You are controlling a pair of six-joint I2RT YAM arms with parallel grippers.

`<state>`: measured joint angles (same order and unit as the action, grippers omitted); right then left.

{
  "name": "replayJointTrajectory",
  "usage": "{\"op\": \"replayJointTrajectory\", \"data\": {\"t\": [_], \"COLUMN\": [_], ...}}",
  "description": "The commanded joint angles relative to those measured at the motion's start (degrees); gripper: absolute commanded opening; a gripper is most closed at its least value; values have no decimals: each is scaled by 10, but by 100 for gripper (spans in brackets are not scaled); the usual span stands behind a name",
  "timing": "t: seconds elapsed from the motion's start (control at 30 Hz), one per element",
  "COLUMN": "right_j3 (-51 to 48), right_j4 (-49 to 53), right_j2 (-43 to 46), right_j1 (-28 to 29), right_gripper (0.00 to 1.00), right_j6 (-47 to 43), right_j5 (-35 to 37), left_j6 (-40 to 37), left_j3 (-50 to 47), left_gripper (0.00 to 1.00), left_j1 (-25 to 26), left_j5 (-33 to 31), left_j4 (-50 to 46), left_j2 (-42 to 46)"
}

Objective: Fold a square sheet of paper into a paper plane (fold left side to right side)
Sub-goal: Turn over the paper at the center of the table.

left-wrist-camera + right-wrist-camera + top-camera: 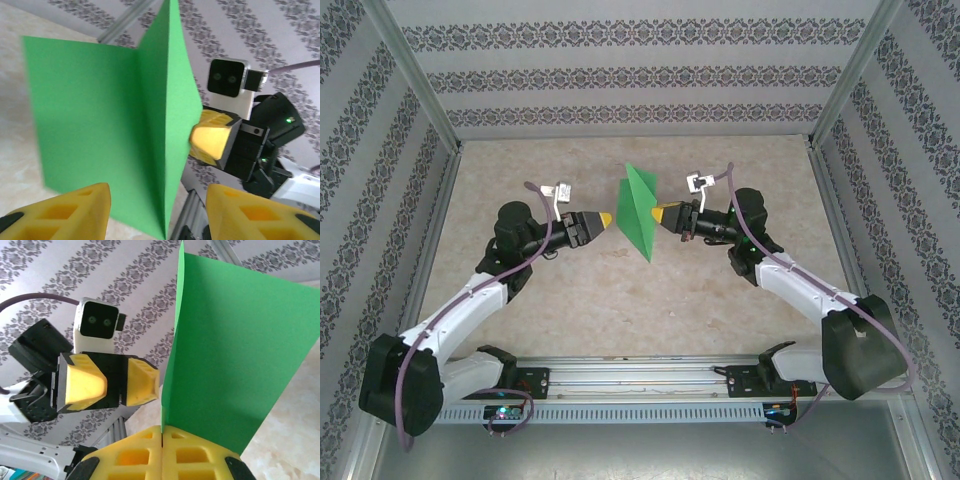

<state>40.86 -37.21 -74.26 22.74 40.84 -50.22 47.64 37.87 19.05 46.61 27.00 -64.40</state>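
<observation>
— Where is the sheet of paper (640, 213) right now?

— Up on edge over the middle of the table (520, 300), between the two arms. Whether its lower edge touches the tabletop I cannot tell.

— Who has it?

— The right gripper (663, 213). In its own wrist view the two yellow fingers (190, 455) are pressed together with the green sheet rising straight out of the seam, so it pinches the paper at the right-hand edge.

— And the left gripper (607, 218)?

— Just beside the sheet's left side, fingers (75, 210) about half open. In its wrist view the paper's lower edge shows in the gap between them, but neither pad seems to touch it.

— So how much folding is done?

— A good deal, I'd say. There is more than one crease running the length of the sheet, and the panels stand at different angles.

— A plane, then?

— It looks like one: a pointed end, and wing-like panels either side of a raised middle. By my reckoning the first fold is finished. Nose and wing folds have been made after that.
</observation>
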Motion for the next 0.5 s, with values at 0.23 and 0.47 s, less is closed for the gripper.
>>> {"op": "replayJointTrajectory", "data": {"t": [0.23,0.47], "right_j3": [19,31], "right_j4": [-52,-52], "right_j2": [-4,-15], "right_j1": [29,42], "right_gripper": [0,0], "right_j6": [36,43], "right_j5": [-32,-42], "left_j6": [19,14], "left_j3": [38,45], "left_gripper": [53,53], "left_j1": [20,26], "left_j5": [43,41], "left_j4": [91,90], "left_j2": [-35,-49]}}
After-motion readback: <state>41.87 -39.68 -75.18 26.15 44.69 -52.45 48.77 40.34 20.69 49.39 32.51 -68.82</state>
